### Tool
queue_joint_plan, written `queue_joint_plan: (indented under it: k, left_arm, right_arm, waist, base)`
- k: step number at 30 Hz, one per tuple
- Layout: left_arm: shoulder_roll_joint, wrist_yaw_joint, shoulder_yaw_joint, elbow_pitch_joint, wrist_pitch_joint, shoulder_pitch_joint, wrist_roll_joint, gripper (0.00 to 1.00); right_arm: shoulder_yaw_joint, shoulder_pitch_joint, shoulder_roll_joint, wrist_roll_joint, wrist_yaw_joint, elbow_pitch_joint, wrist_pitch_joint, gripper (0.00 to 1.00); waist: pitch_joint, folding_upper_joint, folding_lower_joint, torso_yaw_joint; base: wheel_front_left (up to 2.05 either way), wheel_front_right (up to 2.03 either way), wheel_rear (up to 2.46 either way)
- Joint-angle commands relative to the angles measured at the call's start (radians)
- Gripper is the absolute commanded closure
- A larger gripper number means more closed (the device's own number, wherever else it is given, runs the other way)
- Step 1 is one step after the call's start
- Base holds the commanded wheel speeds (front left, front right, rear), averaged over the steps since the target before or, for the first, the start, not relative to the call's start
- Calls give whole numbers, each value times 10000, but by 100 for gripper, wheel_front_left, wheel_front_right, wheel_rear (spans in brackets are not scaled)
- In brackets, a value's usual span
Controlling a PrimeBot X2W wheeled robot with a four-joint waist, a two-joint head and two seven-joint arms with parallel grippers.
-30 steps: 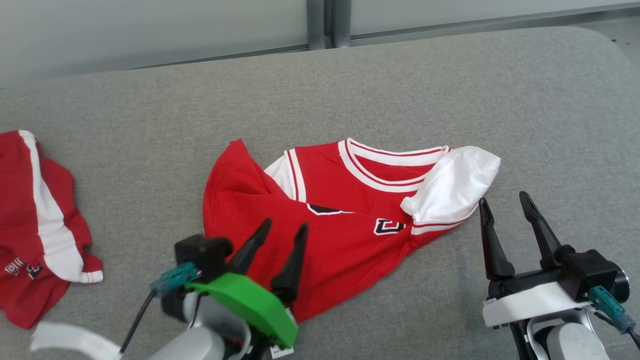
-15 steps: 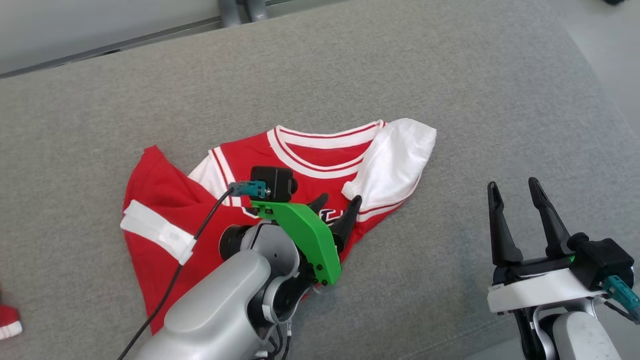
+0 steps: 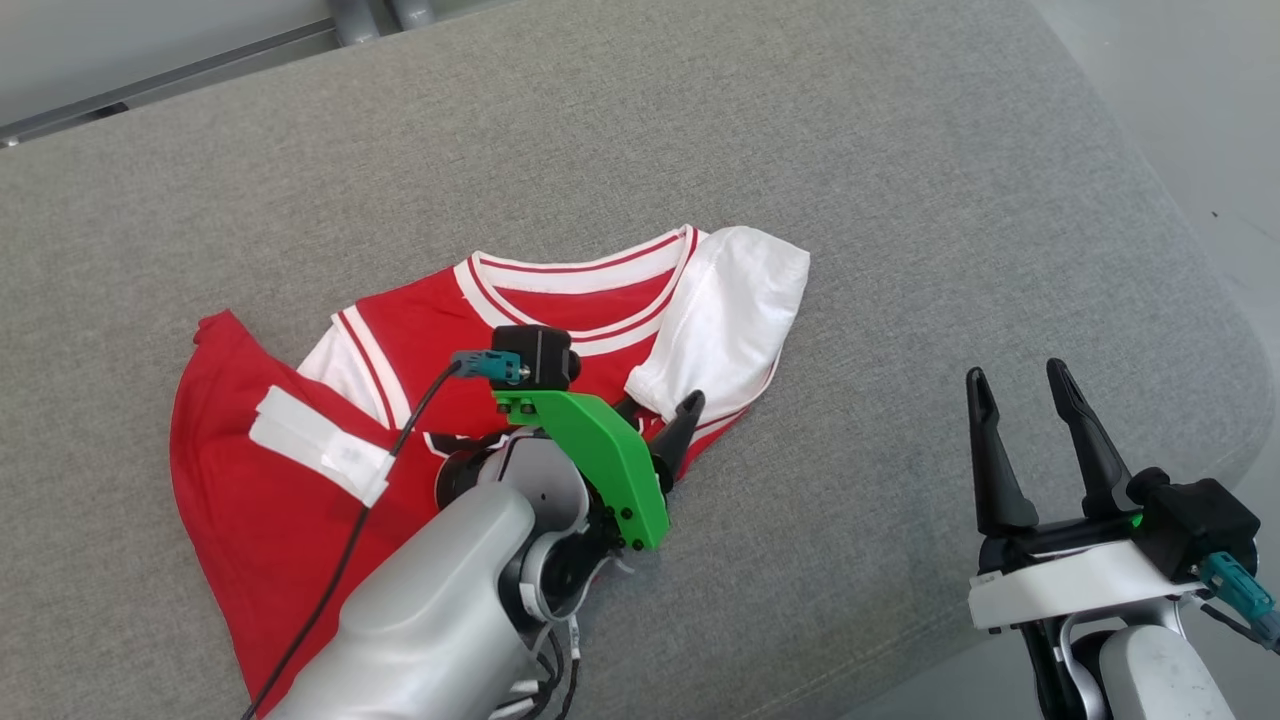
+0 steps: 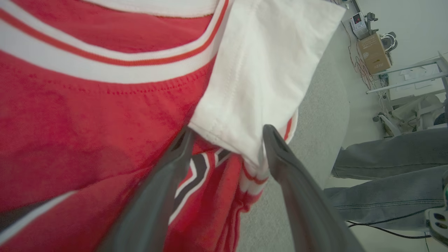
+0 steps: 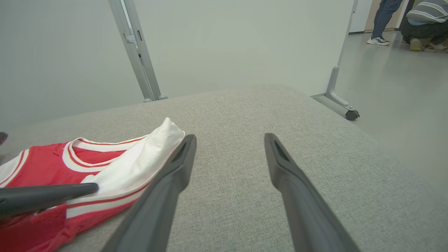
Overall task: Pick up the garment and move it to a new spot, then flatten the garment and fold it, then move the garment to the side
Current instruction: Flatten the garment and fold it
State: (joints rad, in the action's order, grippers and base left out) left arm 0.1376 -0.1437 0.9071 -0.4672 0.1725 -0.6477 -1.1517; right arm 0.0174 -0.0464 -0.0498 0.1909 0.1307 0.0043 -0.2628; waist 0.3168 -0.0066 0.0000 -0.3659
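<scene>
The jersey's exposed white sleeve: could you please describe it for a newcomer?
On the grey cushioned surface lies a crumpled red jersey. Its white sleeve sticks out right of the striped collar; the other sleeve is mostly buried under red cloth.

Room setting. A grey fabric-covered bench point(image 3: 900, 200) with rounded corners occupies the foreground. Behind it stands a pale partition point(image 5: 245, 42) on metal posts point(image 5: 134, 49), one foot bearing a castor point(image 5: 351, 114). The floor point(image 5: 395, 87) is smooth, pale and evenly lit. Far off are a cardboard box point(image 4: 373, 52) and what may be a white desk point(image 4: 413, 75).
</scene>
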Motion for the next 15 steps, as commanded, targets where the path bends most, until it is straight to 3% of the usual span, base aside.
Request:
queue_joint_plan:
  k: [1, 5, 6, 7, 8, 15]
  left_arm:
    - [-103, 101, 23, -69, -88, -101, -43, 0]
    - [-219, 610, 389, 1, -505, -321, 460, 0]
    - [-234, 773, 552, 56, -642, -362, 702, 57]
    - [-265, 887, 631, 118, -799, -365, 795, 91]
    - [-283, 948, 699, 155, -899, -341, 859, 100]
    - [-335, 1363, 1863, 694, -1503, -178, 2117, 100]
  right_arm:
    - [11, -38, -13, -9, 1, 23, -30, 0]
    - [41, 19, -15, -89, 1, 50, -30, 0]
    - [47, 41, -15, -92, 1, 62, -30, 0]
    - [41, 64, -15, -107, 1, 72, -30, 0]
    - [43, 80, -16, -119, 1, 81, -29, 0]
    - [91, 142, -15, -133, 1, 109, -30, 0]
  waist:
    - [-48, 66, 0, 38]
    - [-162, 66, 0, 153]
    - [-193, 66, 0, 181]
    - [-225, 66, 0, 207]
    - [-248, 66, 0, 231]
    - [-330, 66, 0, 342]
  base:
    - [0, 0, 0]
    - [0, 0, 0]
    - [0, 0, 0]
    - [0, 0, 0]
    - [0, 0, 0]
    - [0, 0, 0]
